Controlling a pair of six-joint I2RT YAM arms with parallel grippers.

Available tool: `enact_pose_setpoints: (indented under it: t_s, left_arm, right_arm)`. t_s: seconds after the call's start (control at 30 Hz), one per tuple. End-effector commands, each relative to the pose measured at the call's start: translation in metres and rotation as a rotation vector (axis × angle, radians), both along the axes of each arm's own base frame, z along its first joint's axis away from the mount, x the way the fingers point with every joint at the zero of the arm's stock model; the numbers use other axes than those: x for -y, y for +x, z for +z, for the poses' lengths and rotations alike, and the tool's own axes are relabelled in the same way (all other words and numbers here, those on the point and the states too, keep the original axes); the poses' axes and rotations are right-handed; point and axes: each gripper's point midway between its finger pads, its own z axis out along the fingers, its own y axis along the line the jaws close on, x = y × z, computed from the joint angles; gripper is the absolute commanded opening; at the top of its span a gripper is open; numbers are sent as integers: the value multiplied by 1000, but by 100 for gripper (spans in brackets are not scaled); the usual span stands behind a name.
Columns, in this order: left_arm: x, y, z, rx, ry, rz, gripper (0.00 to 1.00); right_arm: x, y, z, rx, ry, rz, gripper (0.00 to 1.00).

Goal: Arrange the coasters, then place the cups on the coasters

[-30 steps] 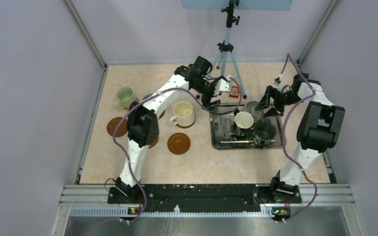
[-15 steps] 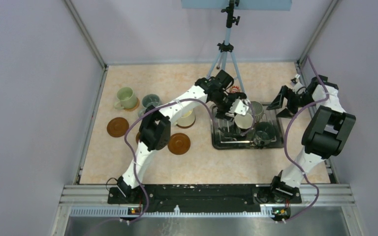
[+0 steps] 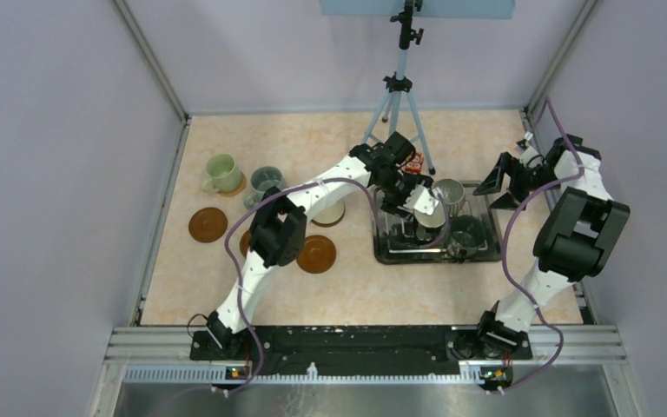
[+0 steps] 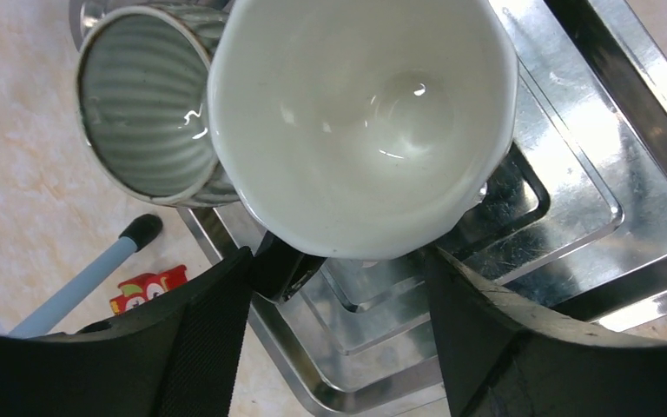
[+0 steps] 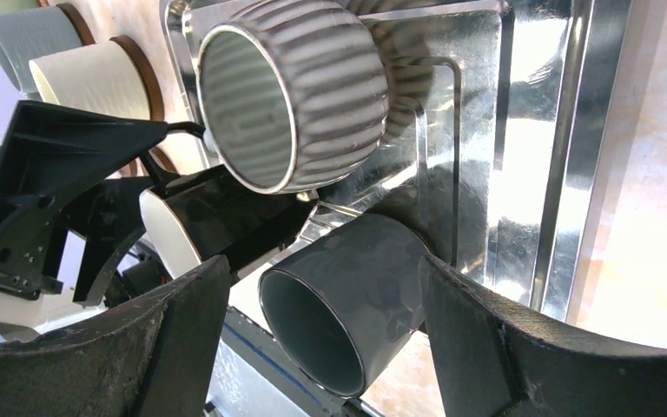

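Observation:
My left gripper hangs open over the steel tray, right above the white cup. Its fingertips flank the cup's near rim without pressing it. A ribbed grey cup and a dark teal-grey cup stand in the same tray. My right gripper is open beside the tray's right edge, and the dark cup shows between its fingers at a distance. The pale green cup, the grey-blue cup and the cream cup stand at the left. Bare coasters lie at the left and centre.
A tripod stands at the back centre, one leg reaching down beside the tray. A small red toy lies at its foot. Grey walls close in the table on both sides.
My left arm moved a little right over the tray and came down over the white cup, its jaws narrowing a little. My right gripper drew back to the right, off the tray.

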Motion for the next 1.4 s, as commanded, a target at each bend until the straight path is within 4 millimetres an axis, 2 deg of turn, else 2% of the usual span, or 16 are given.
enact_pose_setpoints:
  t_s: [0.0, 0.27, 0.4, 0.6, 1.0, 1.2, 1.37]
  left_arm:
    - [-10, -13, 19, -20, -8, -8, 74]
    - [-14, -24, 25, -84, -11, 32, 58]
    - [-11, -25, 17, -130, 4, 95, 53]
    - [-9, -28, -6, -170, 62, 169, 50]
    - [-3, -30, -21, -187, 64, 187, 41]
    - [-5, -34, -21, -206, 59, 197, 24]
    - [-17, -45, -18, -221, 67, 193, 11]
  right_arm:
    - [3, 8, 19, 78, -2, 15, 78]
    - [3, 8, 19, 77, 1, 13, 78]
    - [3, 9, 19, 76, 2, 10, 78]
    - [3, 7, 19, 71, -3, 7, 78]
    - [5, 6, 18, 68, -2, -7, 78]
    - [8, 5, 18, 66, -8, -12, 78]
    - [8, 4, 17, 64, -7, -14, 78]
